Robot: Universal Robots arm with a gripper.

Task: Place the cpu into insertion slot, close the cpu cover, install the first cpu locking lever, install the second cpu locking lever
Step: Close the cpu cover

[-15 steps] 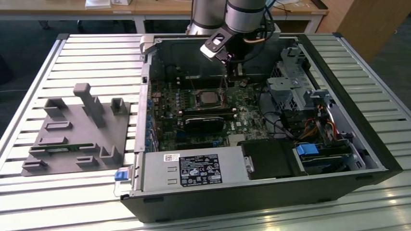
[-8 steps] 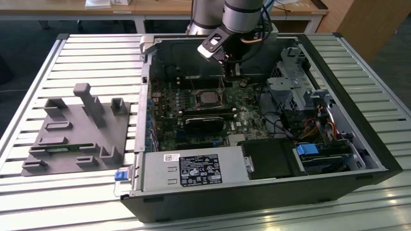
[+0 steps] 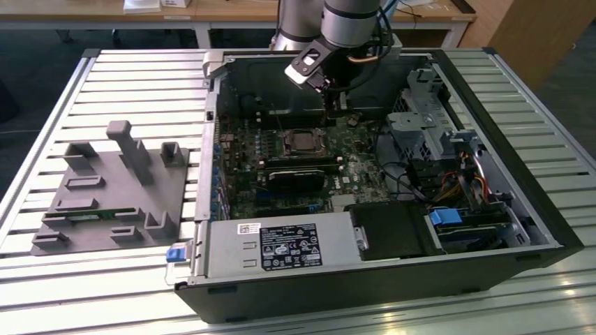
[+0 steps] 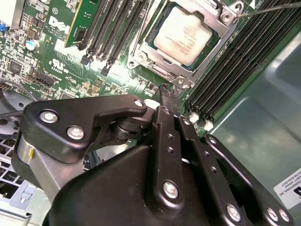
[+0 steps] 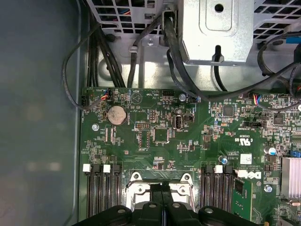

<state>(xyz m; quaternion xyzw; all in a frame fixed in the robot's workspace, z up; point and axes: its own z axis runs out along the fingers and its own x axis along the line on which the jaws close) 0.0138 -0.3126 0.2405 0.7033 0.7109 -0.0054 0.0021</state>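
The cpu, a silver-grey square chip, lies in the insertion slot on the green motherboard inside the open computer case. The silvery cpu cover lies flat around the chip as a frame. Thin wire locking levers run beside the socket, one off its far corner and one along its side; whether they are latched I cannot tell. My gripper is shut with nothing between its black fingers. It hovers just beside a corner of the socket, over the board, and hangs from the arm above the case.
Long black memory slots flank the socket. A black block sits on the board beside the slot. Drive cages and cables crowd the exterior view's right of the case. A grey fixture stands on the slatted table at the exterior view's left.
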